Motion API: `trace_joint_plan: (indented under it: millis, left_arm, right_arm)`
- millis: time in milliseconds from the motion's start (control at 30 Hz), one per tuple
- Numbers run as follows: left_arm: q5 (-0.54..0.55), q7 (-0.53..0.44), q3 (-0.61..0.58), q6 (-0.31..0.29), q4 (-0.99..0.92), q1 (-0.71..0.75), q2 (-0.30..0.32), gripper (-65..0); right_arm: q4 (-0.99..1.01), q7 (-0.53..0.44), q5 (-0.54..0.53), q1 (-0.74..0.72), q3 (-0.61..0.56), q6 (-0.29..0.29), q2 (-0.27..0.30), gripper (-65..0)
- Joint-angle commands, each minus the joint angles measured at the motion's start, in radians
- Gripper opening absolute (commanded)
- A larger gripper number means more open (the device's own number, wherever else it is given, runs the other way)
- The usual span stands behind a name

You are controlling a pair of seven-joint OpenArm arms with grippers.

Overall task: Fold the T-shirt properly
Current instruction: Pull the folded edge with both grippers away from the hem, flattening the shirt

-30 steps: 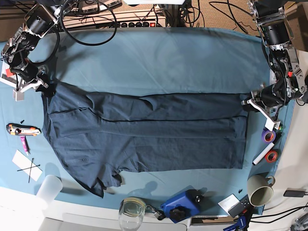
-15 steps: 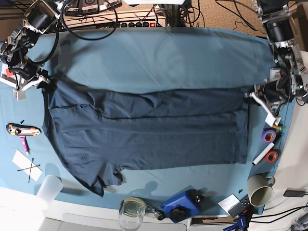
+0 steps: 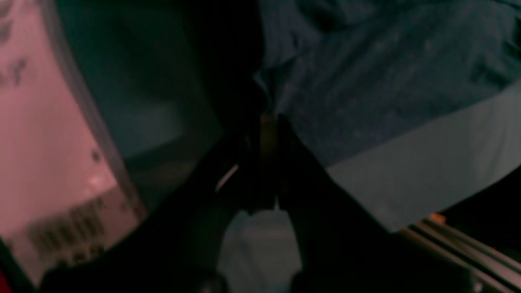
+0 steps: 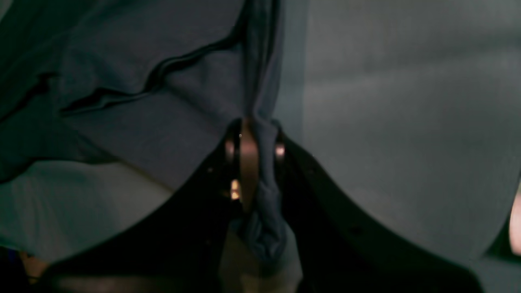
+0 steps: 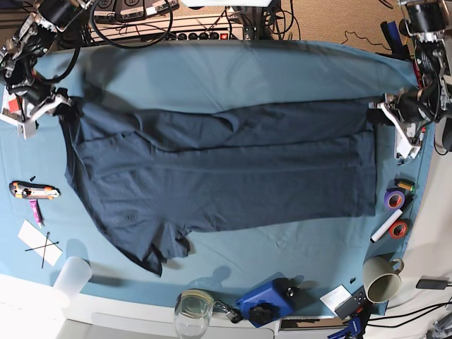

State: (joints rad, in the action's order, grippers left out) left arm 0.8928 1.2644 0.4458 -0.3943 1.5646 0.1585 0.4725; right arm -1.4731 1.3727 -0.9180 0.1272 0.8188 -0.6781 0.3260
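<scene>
The dark navy T-shirt (image 5: 219, 176) lies spread across the teal table cloth (image 5: 233, 78), folded lengthwise, one sleeve hanging toward the front left. In the base view my left gripper (image 5: 381, 111) is at the shirt's far right corner, shut on the cloth. My right gripper (image 5: 62, 106) is at the far left corner, also shut on the shirt. The right wrist view shows a bunch of navy fabric (image 4: 260, 195) pinched between the fingers. In the left wrist view, dark and blurred, the T-shirt (image 3: 366, 81) meets the closed fingertips.
Along the front edge stand a glass jar (image 5: 193, 308), a blue device (image 5: 267, 300), a mug (image 5: 381, 279) and a white cup (image 5: 70, 277). Tape rolls (image 5: 394, 199) lie at the right, a cutter (image 5: 32, 190) and paper at the left. A power strip (image 5: 205, 32) runs along the back.
Both grippers have moved toward the back of the table, dragging the shirt's far edge and the whole shirt with them. Both grips have stayed closed.
</scene>
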Motion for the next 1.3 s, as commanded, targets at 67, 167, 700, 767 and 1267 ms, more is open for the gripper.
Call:
trace_joint_plan:
  millis: [67,167,700,767,1267]
  left_arm:
    - [-0.010,0.019,0.004,0.000,0.066,0.038,0.021,-65.0]
    - [-0.010,0.019,0.004,0.000,0.109,0.087,0.026,-65.0]
    - [-0.051,0.021,0.090,0.000,0.168,0.249,0.046,-65.0]
    - [-0.050,0.021,0.126,0.000,0.168,0.255,0.046,-65.0]
    - [0.069,0.023,0.155,-0.071,0.168,0.254,0.047,-37.8]
  right_arm:
    - [-0.019,0.014,-0.076,0.014,0.056,-0.002,0.023,-65.0]
    - [-0.019,0.024,-0.088,0.040,0.095,-0.002,0.024,-65.0]
    - [-0.019,0.015,-0.088,0.169,0.160,-0.004,0.024,-65.0]
    - [-0.019,0.014,-0.087,0.169,0.162,-0.006,0.023,-65.0]
    - [-0.019,0.024,-0.117,0.169,0.163,-0.020,0.032,-48.8]
